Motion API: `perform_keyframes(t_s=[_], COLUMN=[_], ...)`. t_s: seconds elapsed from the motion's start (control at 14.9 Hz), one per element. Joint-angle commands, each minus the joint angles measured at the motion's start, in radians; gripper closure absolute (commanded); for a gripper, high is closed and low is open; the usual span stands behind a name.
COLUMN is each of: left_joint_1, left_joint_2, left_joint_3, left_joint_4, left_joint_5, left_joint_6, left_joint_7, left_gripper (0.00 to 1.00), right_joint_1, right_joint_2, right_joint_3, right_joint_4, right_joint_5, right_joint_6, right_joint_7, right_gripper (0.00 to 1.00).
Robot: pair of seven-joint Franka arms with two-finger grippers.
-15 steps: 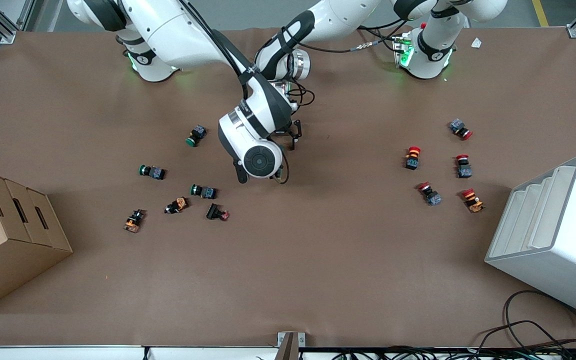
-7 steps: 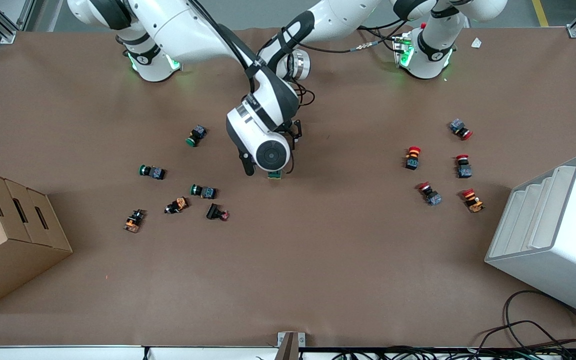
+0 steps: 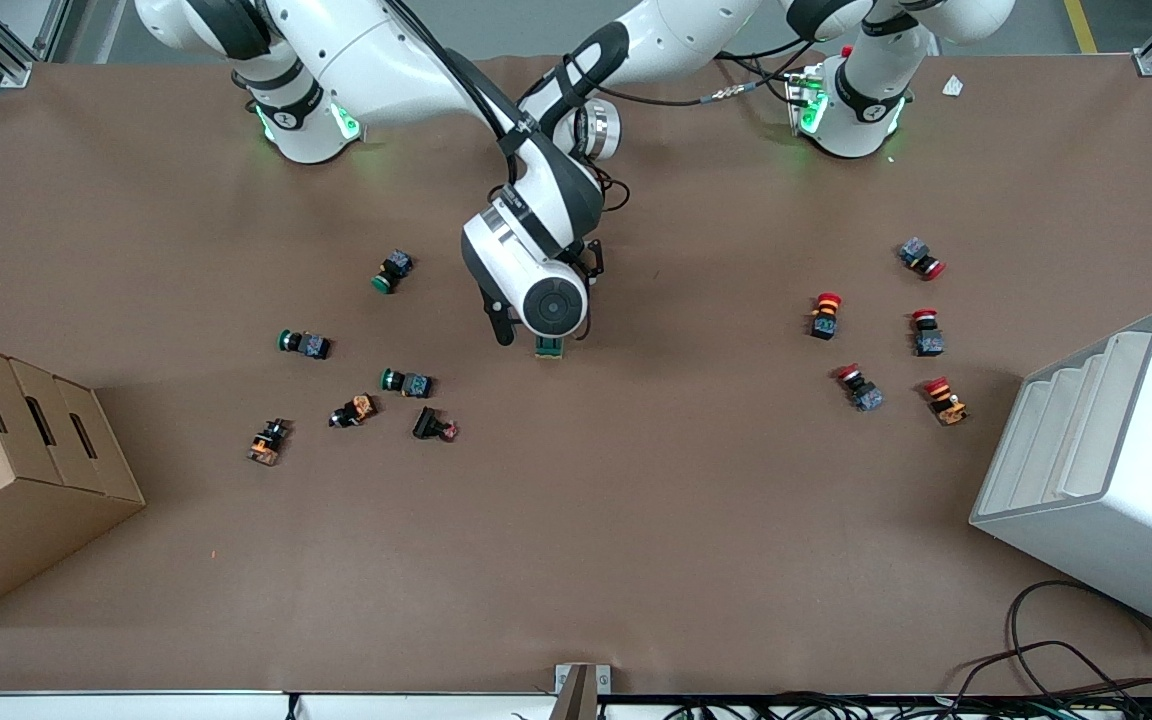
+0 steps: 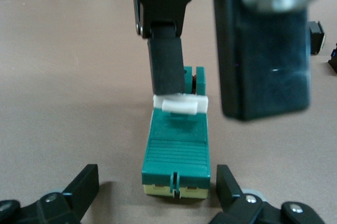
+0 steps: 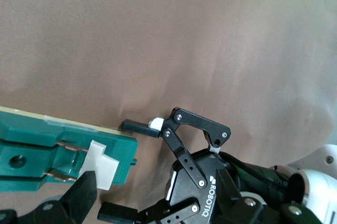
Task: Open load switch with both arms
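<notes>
Even, bright overhead light; soft shadows throughout.

The table (image 3: 636, 520) is lit evenly, without glare. Soft shadows are cast beside the cardboard box (image 3: 16, 470) and the white bin (image 3: 1116, 470). Green glow is seen at both arm bases. In the left wrist view, the nearest black finger (image 4: 263, 50) is blurred; the switch (image 4: 178, 150) is sharp.

Change log: right arm over the load switch

A second ago my right arm's wrist hid the load switch (image 3: 549, 347); the wrist has since drawn toward the robots' bases, uncovering the switch's end nearest the front camera. The left gripper now sits low over the switch, the white lever (image 4: 180, 104) between its fingers.
</notes>
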Motion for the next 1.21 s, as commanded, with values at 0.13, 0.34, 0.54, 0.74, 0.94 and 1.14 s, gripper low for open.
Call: perform_keyframes(t_s=[0.13,0.34,0.54,0.74,0.94,1.14], left_joint_1=[-0.01,-0.01,-0.009,0.001,0.005,0.013], left_joint_2=[0.018,0.012,0.005,-0.005,-0.037,-0.087], left_joint_3=[0.003,0.001,0.0,-0.008,-0.011,-0.013], left_joint_4=[0.009,0.009,0.012,0.016,0.03,0.107], left_joint_5=[0.018,0.018,0.005,-0.001,-0.08,-0.287], left_joint_6=[-0.001,-0.001,-0.001,0.0,0.012,0.028], left_joint_7=[-0.011,0.0,0.027,0.027,0.094,0.275], left_gripper=[0.01,0.01,0.01,0.01,0.02,0.02], right_joint_1=[0.018,0.012,-0.026,-0.118,-0.207,-0.342], right_joint_2=[0.02,0.013,-0.023,-0.111,-0.186,-0.269], right_joint_3=[-0.005,-0.008,-0.014,-0.016,-0.014,-0.016], right_joint_4=[-0.008,-0.003,0.006,0.004,0.001,-0.003], right_joint_5=[-0.017,-0.019,-0.047,-0.115,-0.197,-0.209], right_joint_6=[0.019,0.012,-0.011,-0.091,-0.129,-0.188], right_joint_7=[-0.01,-0.012,-0.123,-0.315,-0.518,-0.833], right_gripper=[0.0,0.0,0.0,0.0,0.0,0.0])
